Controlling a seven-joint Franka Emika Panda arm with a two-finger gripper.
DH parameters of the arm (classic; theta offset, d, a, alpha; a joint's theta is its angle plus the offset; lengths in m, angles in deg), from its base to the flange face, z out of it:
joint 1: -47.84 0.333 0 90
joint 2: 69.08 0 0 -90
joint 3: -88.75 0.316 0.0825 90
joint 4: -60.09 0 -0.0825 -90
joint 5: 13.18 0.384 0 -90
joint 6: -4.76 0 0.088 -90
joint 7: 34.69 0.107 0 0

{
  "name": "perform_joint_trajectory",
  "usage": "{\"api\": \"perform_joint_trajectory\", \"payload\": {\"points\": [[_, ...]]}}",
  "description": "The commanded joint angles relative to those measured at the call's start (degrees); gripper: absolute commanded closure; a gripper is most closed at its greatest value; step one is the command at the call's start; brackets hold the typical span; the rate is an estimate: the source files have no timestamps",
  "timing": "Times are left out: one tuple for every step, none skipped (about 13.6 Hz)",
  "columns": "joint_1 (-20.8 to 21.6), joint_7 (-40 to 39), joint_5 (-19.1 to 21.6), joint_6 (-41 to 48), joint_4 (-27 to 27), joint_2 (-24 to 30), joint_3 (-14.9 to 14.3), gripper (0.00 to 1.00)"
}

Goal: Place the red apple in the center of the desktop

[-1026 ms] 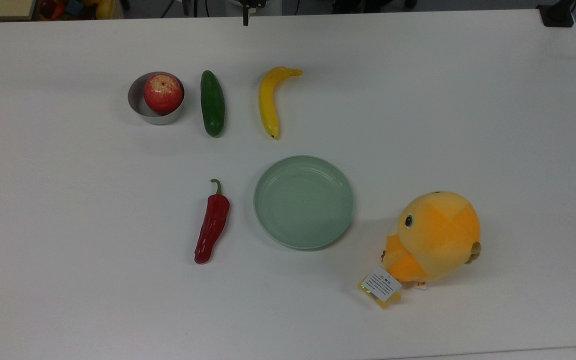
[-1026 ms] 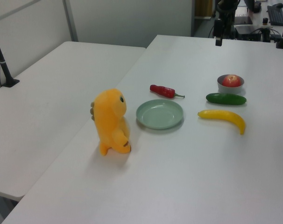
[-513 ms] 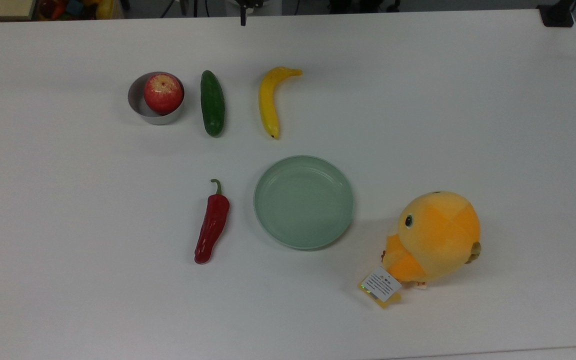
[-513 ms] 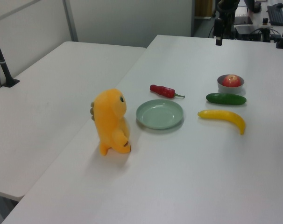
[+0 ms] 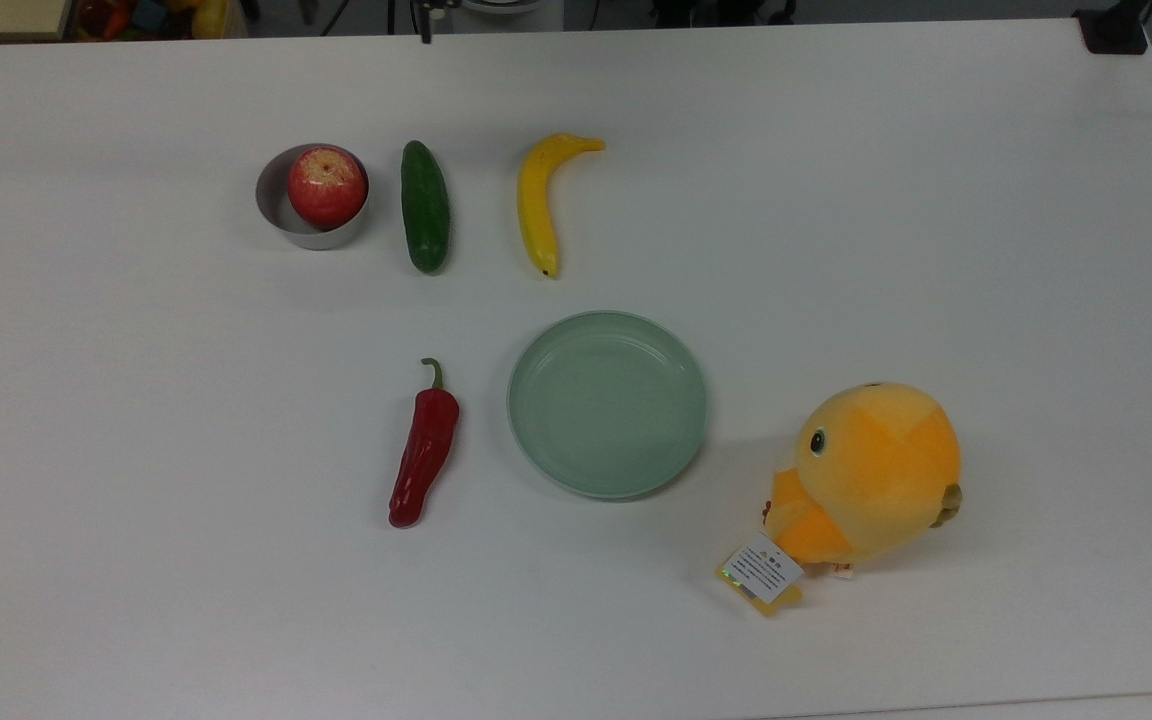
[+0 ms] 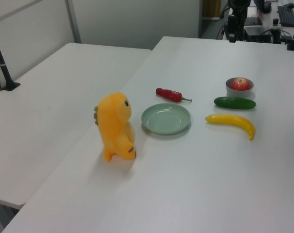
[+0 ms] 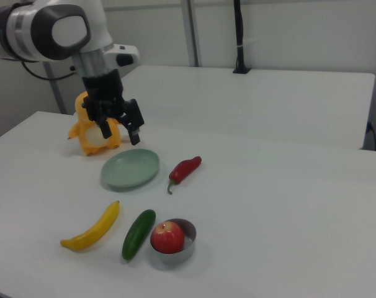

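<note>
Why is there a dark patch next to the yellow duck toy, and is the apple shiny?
In the top view, the plush duck casts a soft shadow on the desktop towards the green plate, so the light is spread out. In the right view, the red apple shows a faint pale sheen, and the metal bowl glints a little.

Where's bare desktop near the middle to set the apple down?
Free: the desktop strip between the banana and the plate, and the top view's right of the banana. Crowded: apple in its bowl, cucumber.
</note>
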Motion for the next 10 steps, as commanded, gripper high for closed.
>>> {"api": "perform_joint_trajectory", "payload": {"points": [[-4.5, -7.9, 0.9, 2.1, 1.1, 1.6, -0.2, 0.00], [-5.7, -11.3, 0.9, 2.0, 0.8, 1.7, -0.5, 0.00], [-6.4, -12.8, 0.9, 1.7, 0.4, 1.6, -0.7, 0.00], [-7.5, -13.8, 0.9, 1.4, -0.3, 1.6, -0.7, 0.00], [-8.4, -15.0, 0.9, 0.9, -1.7, 1.3, -0.7, 0.00], [-8.9, -16.1, 0.7, -0.3, -3.1, 1.0, -0.7, 0.00], [-9.8, -16.7, 0.6, -2.0, -5.2, 1.1, -0.7, 0.00], [-10.5, -17.1, 0.6, -4.2, -7.4, 1.3, -0.7, 0.00], [-10.8, -17.2, 0.6, -7.7, -9.6, 1.2, -0.7, 0.00], [-10.8, -17.3, 0.6, -9.0, -10.9, 1.0, -0.7, 0.00]]}}
